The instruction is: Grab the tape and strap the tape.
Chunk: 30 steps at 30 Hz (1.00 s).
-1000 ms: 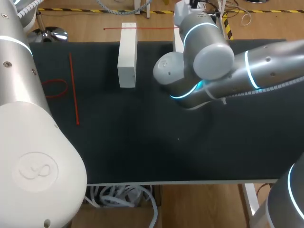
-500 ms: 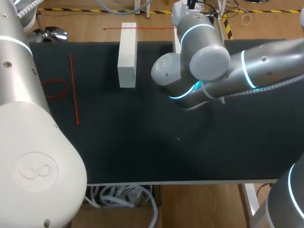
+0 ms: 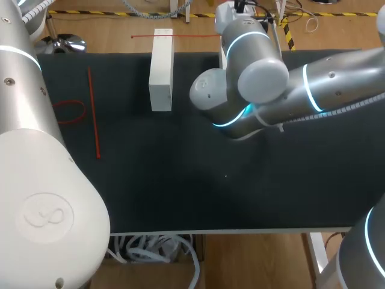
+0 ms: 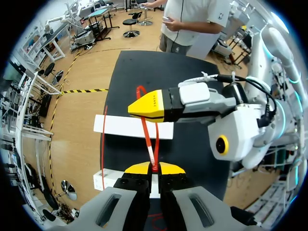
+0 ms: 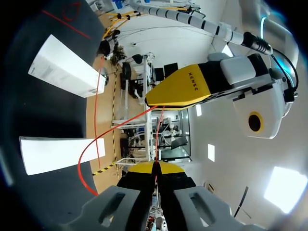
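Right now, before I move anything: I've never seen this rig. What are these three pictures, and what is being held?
Two robot arms work over a black table. The overhead picture looks down from behind them: left arm, right arm. The two round pictures come from a camera on each wrist, looking along the fingers. On the table lie two white blocks and, off to the left, a red strip. The left gripper and the right gripper are each shut on one thin red tape, which runs between them over the blocks.
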### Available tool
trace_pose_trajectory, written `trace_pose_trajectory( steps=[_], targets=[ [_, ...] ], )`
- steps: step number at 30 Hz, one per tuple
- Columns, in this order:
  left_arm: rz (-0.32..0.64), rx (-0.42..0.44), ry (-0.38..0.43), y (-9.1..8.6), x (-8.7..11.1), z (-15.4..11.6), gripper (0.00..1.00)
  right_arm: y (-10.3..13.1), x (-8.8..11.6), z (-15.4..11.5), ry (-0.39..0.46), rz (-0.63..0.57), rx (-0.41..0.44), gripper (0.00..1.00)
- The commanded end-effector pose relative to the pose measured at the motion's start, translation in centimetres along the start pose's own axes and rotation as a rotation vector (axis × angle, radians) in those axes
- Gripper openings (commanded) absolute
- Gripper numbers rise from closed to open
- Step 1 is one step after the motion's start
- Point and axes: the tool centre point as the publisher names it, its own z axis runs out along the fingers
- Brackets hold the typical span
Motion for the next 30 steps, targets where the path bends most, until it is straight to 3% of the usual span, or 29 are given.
trace_pose_trajectory(
  steps=[1,30],
  targets=[
    [-0.001,-0.005,0.003,-0.12,-0.09,-0.15,0.00,0.00,-0.27,-0.19,0.008,-0.004,0.003,0.00],
    [-0.001,-0.005,0.003,-0.12,-0.09,-0.15,0.00,0.73,-0.39,0.02,-0.005,0.001,-0.012,0.00]
  ],
)
